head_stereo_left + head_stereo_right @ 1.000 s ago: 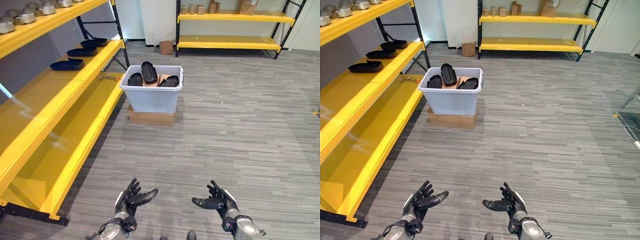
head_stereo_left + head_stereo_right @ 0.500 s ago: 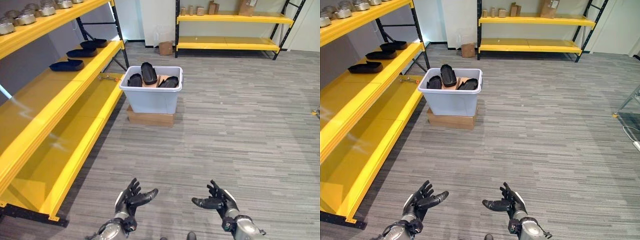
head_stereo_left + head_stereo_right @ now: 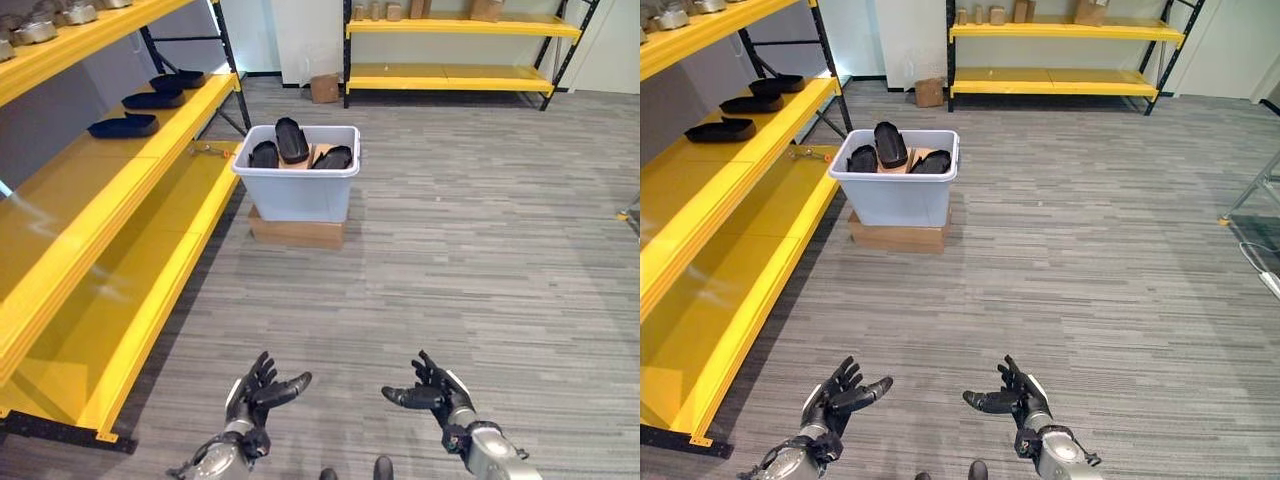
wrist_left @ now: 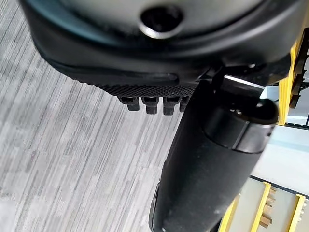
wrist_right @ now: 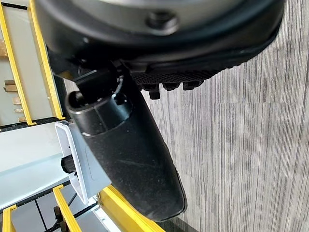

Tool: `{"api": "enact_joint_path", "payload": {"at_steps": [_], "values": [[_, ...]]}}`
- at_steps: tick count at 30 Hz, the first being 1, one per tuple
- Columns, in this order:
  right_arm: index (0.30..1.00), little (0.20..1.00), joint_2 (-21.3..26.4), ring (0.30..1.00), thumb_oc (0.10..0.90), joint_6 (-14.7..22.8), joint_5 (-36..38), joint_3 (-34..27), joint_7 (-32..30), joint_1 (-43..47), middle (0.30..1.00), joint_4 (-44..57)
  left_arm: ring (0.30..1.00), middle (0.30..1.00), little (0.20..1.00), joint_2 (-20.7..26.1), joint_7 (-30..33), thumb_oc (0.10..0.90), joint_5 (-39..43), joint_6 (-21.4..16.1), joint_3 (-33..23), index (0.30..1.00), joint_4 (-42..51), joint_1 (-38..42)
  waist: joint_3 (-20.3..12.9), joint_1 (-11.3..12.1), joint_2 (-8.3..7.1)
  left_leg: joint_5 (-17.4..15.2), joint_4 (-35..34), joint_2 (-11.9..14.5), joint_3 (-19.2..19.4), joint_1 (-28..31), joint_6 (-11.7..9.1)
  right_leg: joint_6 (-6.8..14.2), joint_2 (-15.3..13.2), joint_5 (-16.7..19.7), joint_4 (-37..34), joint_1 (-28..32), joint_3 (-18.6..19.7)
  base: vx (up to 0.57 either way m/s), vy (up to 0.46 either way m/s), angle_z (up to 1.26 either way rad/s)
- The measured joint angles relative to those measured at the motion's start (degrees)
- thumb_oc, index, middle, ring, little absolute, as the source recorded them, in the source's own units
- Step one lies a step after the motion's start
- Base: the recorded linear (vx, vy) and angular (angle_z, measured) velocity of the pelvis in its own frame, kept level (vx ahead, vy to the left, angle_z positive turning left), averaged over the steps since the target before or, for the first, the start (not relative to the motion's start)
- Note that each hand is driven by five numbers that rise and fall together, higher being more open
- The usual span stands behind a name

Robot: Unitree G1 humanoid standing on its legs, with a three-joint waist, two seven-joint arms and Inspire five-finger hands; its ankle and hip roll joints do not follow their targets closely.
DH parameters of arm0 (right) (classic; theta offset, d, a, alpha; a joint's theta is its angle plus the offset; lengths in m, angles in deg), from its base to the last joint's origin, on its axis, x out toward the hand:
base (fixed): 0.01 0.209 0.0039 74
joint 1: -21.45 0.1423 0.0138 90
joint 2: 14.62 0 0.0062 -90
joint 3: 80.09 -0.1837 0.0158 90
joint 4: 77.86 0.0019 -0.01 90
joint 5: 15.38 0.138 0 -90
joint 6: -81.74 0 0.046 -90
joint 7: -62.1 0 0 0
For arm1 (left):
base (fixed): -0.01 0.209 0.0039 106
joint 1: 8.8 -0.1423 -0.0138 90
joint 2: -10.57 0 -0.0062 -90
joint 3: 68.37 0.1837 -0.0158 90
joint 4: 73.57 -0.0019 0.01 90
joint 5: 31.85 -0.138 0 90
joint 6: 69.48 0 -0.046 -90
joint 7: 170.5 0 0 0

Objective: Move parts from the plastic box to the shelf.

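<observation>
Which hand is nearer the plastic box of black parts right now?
Left, by a small margin. The left hand is low in view almost straight below the plastic box; the right hand sits further off to the box's right. Both are open and empty.

floor (image 3: 480, 250): grey striped carpet, with a flat cardboard box (image 3: 296, 231) sitting on it right by the shelf
plastic box (image 3: 296, 188): sits on that cardboard, black parts (image 3: 292, 140) inside
shelf (image 3: 120, 190): yellow, middle level has three black parts (image 3: 122, 126) in a row
</observation>
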Motion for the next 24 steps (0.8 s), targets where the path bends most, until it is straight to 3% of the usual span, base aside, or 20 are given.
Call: {"api": "enact_joint_path", "payload": {"at_steps": [1, 2, 4, 5, 9, 11, 14, 15, 18, 19, 20, 21, 24], "values": [[1.000, 1.000, 0.1, 1.000, 0.900, 0.0, 0.0, -0.1, 0.6, -0.3, 1.000, -0.2, 1.000, 1.000, 1.000, 0.0, -0.1, 0.900, 0.0, 0.0, 0.4, 1.000, -0.5, 0.9, 1.3, -0.2, 0.82, -0.2, 0.3, -0.5, -0.3, 0.2, 1.8, 1.8, -1.2, -1.0, 10.2, -4.3, -0.1, 0.00, 0.273, 0.10], [1.000, 1.000, 0.0, 1.000, 0.900, -0.1, 0.0, 0.0, 0.8, -0.6, 1.000, -0.3, 1.000, 1.000, 1.000, 0.0, -0.1, 0.900, -0.1, 0.0, 0.4, 1.000, -0.8, 1.5, 1.7, -0.2, 0.86, -0.1, 0.3, -0.9, -0.5, 0.3, 2.2, 2.9, -2.1, -1.7, 15.9, -6.9, 0.1, 0.04, 0.240, 0.15], [1.000, 1.000, 0.0, 1.000, 0.900, -0.2, 0.0, 0.1, 1.2, -1.4, 1.000, -0.1, 1.000, 1.000, 1.000, 0.2, -0.4, 0.900, -0.8, -0.1, 0.6, 1.000, -1.7, 2.5, 3.0, -0.2, 0.26, -0.7, 0.9, -2.4, -2.4, 1.1, 3.0, 3.7, -3.9, -2.1, 27.2, -11.0, 1.2, 0.09, 0.124, 0.52], [1.000, 1.000, 0.0, 1.000, 0.900, -0.5, 0.0, 0.1, 1.6, -3.5, 1.000, 0.1, 1.000, 1.000, 1.000, 0.8, -1.2, 0.900, -2.1, -0.1, 1.6, 1.000, -2.4, 3.6, 4.2, -1.4, -0.23, -2.0, 3.3, -3.6, -4.4, 1.6, 4.0, 3.9, -6.4, -2.3, 35.9, -14.3, 0.2, 0.16, 0.058, 0.88], [1.000, 1.000, -0.2, 1.000, 0.900, -0.5, 0.0, -0.4, 2.2, -3.8, 1.000, 0.3, 1.000, 1.000, 1.000, 1.2, -1.3, 0.900, -2.1, -0.1, 1.7, 1.000, -2.6, 2.7, 3.6, -1.6, -0.56, -2.6, 3.4, -3.8, -5.6, 0.6, 4.4, 4.8, -9.1, -3.7, 21.9, -15.6, -3.1, 0.22, 0.000, 0.46], [1.000, 1.000, -0.5, 1.000, 0.900, -0.4, 0.1, -0.5, 2.3, -3.6, 1.000, 0.5, 1.000, 1.000, 1.000, 1.6, -1.3, 0.900, -2.1, 0.0, 1.5, 1.000, -2.8, 2.0, 3.7, -1.8, -0.86, -2.6, 3.6, -4.4, -6.0, 0.6, 4.5, 6.2, -9.6, -1.9, 10.7, -14.7, -6.6, 0.23, -0.002, 0.07], [1.000, 1.000, -1.8, 1.000, 0.900, -0.4, 0.1, -0.4, 2.3, -3.5, 1.000, 0.5, 1.000, 1.000, 1.000, 1.5, -1.3, 0.900, -2.1, 0.1, 0.3, 1.000, -4.4, 2.0, 3.5, -3.2, -2.56, -4.4, 5.3, -4.9, -6.9, 1.5, 4.4, 6.7, -8.8, 1.4, 4.1, -14.8, -5.8, 0.22, -0.033, 0.14], [1.000, 1.000, -2.3, 1.000, 0.900, -0.4, 0.1, -0.4, 2.3, -3.6, 1.000, 0.6, 1.000, 1.000, 1.000, 1.5, -1.4, 0.900, -2.2, 0.1, 0.1, 1.000, -4.4, 2.0, 3.2, -3.6, -3.78, -5.6, 5.2, -5.0, -7.7, 2.6, 3.9, 6.0, -7.9, 2.8, 3.7, -14.6, -5.7, 0.35, -0.082, 0.31], [1.000, 1.000, -2.6, 1.000, 0.900, -0.5, 0.2, -0.3, 2.4, -4.7, 1.000, 0.6, 1.000, 1.000, 1.000, 1.0, -2.2, 0.900, -2.2, 0.1, 0.1, 1.000, -4.4, 1.0, 0.6, -3.8, -5.48, -7.6, 5.0, -4.6, -9.1, 5.7, 2.7, 4.3, -6.2, 3.9, 2.3, -11.0, -5.7, 0.23, -0.073, 0.26], [1.000, 1.000, -2.8, 1.000, 0.900, -0.5, 0.2, -0.3, 2.4, -4.9, 1.000, 0.4, 1.000, 1.000, 1.000, 0.8, -2.5, 0.900, -2.2, 0.1, 0.1, 1.000, -4.5, 0.5, -0.6, -3.9, -5.53, -8.6, 5.1, -4.3, -9.5, 6.3, 2.1, 3.4, -5.6, 4.7, 0.9, -9.6, -5.5, 0.20, -0.079, 0.16], [1.000, 1.000, -2.8, 1.000, 0.900, -0.4, 0.2, -0.3, 2.4, -4.7, 1.000, 0.2, 1.000, 1.000, 1.000, 0.6, -2.5, 0.900, -2.2, 0.1, 0.3, 1.000, -4.6, 0.4, -1.9, -4.0, -5.52, -9.8, 5.5, -3.4, -10.0, 6.8, 1.2, 1.9, -4.4, 7.8, 0.1, -8.7, -5.5, 0.19, -0.055, 0.18], [1.000, 1.000, -2.7, 1.000, 0.900, -0.4, 0.2, -0.2, 2.4, -4.3, 1.000, 0.0, 1.000, 1.000, 1.000, 0.3, -2.5, 0.900, -2.2, 0.1, 0.6, 1.000, -4.6, 0.5, -2.8, -4.5, -4.69, -10.6, 5.9, -2.0, -10.7, 7.2, 0.2, -0.4, -3.1, 8.7, 0.5, -7.8, -5.9, 0.22, -0.057, 0.12], [1.000, 1.000, -1.4, 1.000, 0.900, -0.3, 0.3, 0.0, 2.4, -2.1, 1.000, -0.1, 1.000, 1.000, 1.000, 0.2, -2.5, 0.900, -2.2, 0.1, 0.9, 1.000, -3.9, 1.3, -4.1, -4.8, -1.62, -12.0, 6.2, 1.8, -11.5, 8.1, -2.2, -3.9, 0.3, 5.9, 2.7, -7.7, -6.6, 0.18, -0.049, -0.04]]}}
